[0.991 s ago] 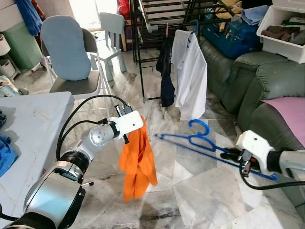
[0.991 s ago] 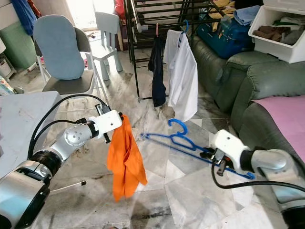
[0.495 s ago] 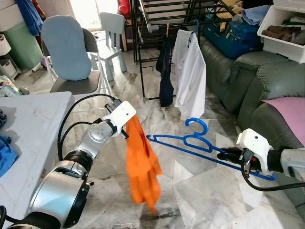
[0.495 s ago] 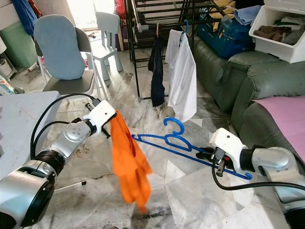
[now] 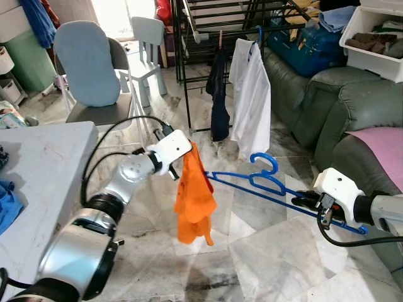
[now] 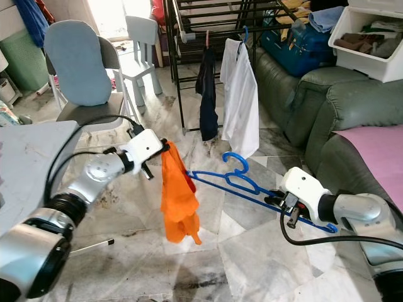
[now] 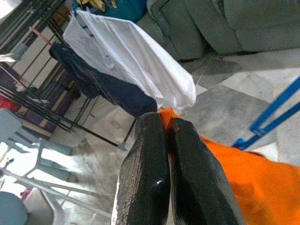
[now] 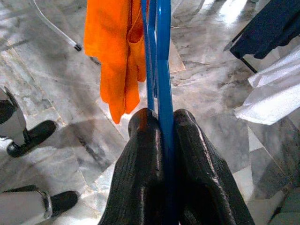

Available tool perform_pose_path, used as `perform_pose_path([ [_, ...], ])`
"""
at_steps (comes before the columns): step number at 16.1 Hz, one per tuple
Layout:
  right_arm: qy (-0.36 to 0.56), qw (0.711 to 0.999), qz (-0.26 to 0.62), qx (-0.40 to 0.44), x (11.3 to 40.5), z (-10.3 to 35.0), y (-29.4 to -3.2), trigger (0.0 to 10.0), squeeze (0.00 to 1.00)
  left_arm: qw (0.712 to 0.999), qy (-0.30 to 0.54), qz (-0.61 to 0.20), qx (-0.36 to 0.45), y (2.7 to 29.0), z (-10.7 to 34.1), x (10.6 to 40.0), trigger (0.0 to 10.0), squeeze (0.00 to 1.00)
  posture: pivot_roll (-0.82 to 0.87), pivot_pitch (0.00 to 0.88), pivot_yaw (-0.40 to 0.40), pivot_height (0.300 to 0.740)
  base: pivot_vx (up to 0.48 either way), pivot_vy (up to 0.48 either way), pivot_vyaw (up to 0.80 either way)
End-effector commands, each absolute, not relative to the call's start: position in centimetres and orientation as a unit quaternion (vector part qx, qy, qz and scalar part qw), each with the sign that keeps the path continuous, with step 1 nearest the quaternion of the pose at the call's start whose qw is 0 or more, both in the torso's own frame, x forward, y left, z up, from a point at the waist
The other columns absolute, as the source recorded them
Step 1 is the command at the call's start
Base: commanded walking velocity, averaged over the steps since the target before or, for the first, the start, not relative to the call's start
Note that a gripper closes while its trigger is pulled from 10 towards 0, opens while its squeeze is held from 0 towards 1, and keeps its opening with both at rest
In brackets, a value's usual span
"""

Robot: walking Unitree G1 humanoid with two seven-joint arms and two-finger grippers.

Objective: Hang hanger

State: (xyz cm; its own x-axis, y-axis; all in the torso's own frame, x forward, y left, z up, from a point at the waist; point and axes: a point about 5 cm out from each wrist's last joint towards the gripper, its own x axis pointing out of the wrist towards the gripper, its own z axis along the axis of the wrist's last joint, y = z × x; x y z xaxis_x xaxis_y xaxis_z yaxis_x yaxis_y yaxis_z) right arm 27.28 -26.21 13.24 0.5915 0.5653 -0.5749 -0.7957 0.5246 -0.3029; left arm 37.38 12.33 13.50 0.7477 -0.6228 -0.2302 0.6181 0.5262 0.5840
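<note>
My left gripper (image 5: 187,153) is shut on the top of an orange garment (image 5: 195,196), which hangs limp above the marble floor. In the left wrist view the black fingers (image 7: 159,159) pinch the orange cloth (image 7: 239,176). My right gripper (image 5: 303,200) is shut on one end of a blue hanger (image 5: 252,184) and holds it nearly level, hook up. In the right wrist view the hanger (image 8: 161,51) runs out from the pads (image 8: 140,154) toward the garment (image 8: 112,51). Its far tip meets the garment's upper edge; whether it is inside the cloth I cannot tell.
A black drying rack (image 5: 189,38) behind carries a white shirt (image 5: 253,100) on a blue hanger and a dark garment (image 5: 219,94). A green sofa (image 5: 340,107) with a pink cloth lines the right. A cushioned chair (image 5: 88,69) and a white table (image 5: 44,157) stand left.
My left gripper has carried the orange garment rightward, up to the hanger's far tip, and the cloth has swung. The right gripper has shifted the hanger slightly.
</note>
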Motion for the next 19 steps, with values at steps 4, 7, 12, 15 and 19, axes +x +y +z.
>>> perform_pose_path([
  [4, 0.197, 0.847, 0.397, -0.293, 27.7, 13.6, -26.3, 10.0, 0.00, 0.861, -0.033, -0.375, 0.342, 12.7, 14.4, 37.2, 10.0, 0.00, -0.20, 0.000, 0.082, 0.740, 0.000, 0.000, 0.00],
  [7, 0.197, 0.849, 0.396, -0.291, 27.9, 13.3, -26.1, 10.0, 0.00, 0.852, -0.066, -0.394, 0.340, 11.9, 15.2, 37.0, 10.0, 0.00, -0.20, 0.000, 0.078, 0.740, 0.000, 0.000, 0.00],
  [12, 0.196, 0.855, 0.390, -0.280, 28.2, 12.7, -26.1, 10.0, 0.00, 0.816, -0.161, -0.450, 0.325, 9.8, 17.5, 35.9, 10.0, 0.00, -0.19, 0.000, 0.076, 0.740, 0.000, 0.000, 0.00],
  [15, 0.203, 0.863, 0.388, -0.254, 28.2, 11.8, -25.8, 10.0, 0.00, 0.794, -0.226, -0.476, 0.304, 8.2, 19.2, 34.8, 10.0, 0.00, -0.19, 0.000, 0.073, 0.740, 0.000, 0.000, 0.00],
  [19, 0.178, 0.931, 0.254, -0.192, 30.7, 11.0, -26.5, 10.0, 0.00, 0.756, -0.277, -0.536, 0.255, 5.3, 20.1, 31.7, 10.0, 0.00, -0.18, 0.000, 0.068, 0.740, 0.000, 0.000, 0.00],
])
